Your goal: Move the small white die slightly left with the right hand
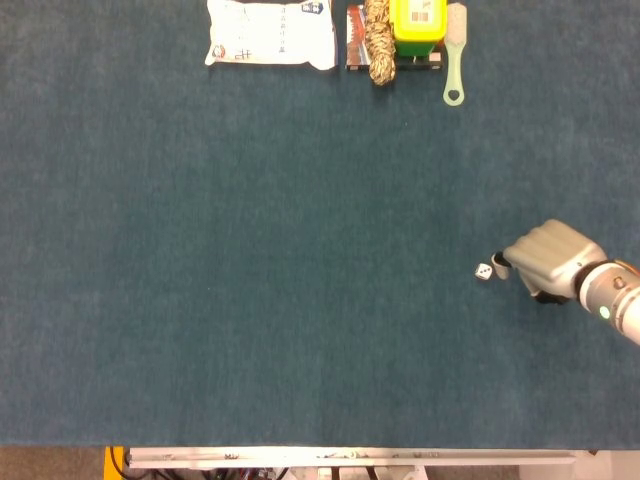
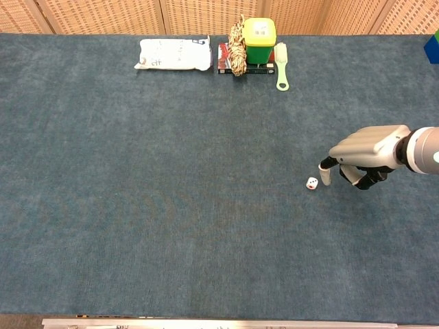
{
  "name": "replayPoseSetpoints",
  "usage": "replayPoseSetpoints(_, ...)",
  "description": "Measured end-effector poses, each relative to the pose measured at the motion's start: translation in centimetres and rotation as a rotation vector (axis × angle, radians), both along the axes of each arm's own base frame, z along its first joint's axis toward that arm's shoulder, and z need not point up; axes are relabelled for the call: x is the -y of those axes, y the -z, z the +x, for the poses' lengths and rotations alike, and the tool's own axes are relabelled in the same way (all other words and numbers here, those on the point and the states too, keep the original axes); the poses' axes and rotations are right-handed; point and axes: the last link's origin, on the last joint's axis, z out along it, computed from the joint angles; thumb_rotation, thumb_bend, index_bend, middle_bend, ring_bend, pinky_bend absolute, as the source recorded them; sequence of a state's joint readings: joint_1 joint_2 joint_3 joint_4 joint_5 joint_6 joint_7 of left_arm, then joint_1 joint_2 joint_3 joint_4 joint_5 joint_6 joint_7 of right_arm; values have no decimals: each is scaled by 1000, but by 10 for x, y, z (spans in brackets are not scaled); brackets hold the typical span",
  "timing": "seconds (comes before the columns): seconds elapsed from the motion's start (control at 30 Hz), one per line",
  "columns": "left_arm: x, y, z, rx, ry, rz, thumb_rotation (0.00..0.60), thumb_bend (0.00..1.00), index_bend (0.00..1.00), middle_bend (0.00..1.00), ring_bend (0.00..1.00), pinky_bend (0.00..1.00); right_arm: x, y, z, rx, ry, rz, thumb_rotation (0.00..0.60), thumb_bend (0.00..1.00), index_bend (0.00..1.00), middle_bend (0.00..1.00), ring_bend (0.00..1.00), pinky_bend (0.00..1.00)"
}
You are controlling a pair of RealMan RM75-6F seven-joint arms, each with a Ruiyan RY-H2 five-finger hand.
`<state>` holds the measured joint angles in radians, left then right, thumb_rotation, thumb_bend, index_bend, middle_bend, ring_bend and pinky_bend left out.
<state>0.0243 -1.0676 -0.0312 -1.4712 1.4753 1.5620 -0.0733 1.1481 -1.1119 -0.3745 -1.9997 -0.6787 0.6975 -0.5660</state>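
Note:
The small white die (image 1: 483, 271) (image 2: 311, 183) lies alone on the blue-green table cloth, right of the middle. My right hand (image 1: 548, 262) (image 2: 363, 154) hovers just to its right, back upward and fingers hanging down. One fingertip (image 2: 324, 176) is close beside the die, with a small gap between them. The hand holds nothing. My left hand shows in neither view.
At the far edge lie a white packet (image 1: 271, 32) (image 2: 174, 54), a coil of rope (image 1: 378, 40), a yellow-green box (image 1: 417, 22) (image 2: 259, 33) on a dark book, and a pale green brush (image 1: 455, 55) (image 2: 281, 66). A blue object (image 2: 433, 48) sits at the far right.

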Motion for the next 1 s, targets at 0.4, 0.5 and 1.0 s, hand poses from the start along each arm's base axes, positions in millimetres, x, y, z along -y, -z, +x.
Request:
replayPoseSetpoints(0.4,1,0,0,4,6,0,600,10,542,289,119,130,0,12,0,-8,-4,22,600,1000,320,882,950,1000)
replayPoseSetpoints(0.5,1,0,0,4,6,-1,600,10,543,289,119,130,0,14,-1,-12,-6,22,600,1000,320,882,950,1000)
replayPoseSetpoints(1.0,2,-1,0,4,3,0,600,9,543,289,119,130,4,18,1,6,-18,3,600,1000,320,881,950,1000)
